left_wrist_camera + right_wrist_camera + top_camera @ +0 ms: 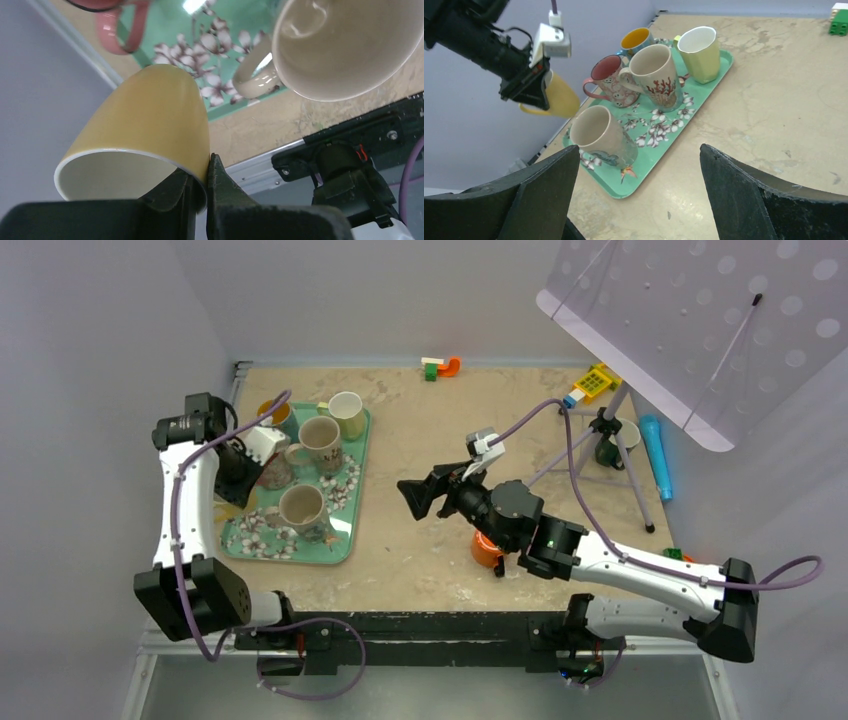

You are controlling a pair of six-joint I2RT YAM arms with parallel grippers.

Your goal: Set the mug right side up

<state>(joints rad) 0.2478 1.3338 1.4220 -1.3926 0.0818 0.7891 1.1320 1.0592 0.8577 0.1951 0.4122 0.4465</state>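
Your left gripper is pinching the yellow mug by the rim, one finger inside the mouth and one outside. The mug hangs tipped on its side, mouth toward the wrist, by the left edge of the green flowered tray. On the tray, a pink mug, a cream mug with a red pattern and a beige mug stand mouth up. Your right gripper hovers over the table with its fingers spread wide, holding nothing.

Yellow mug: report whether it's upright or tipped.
Tipped. The left gripper pinches the yellow mug by its rim, its mouth facing sideways, not up.
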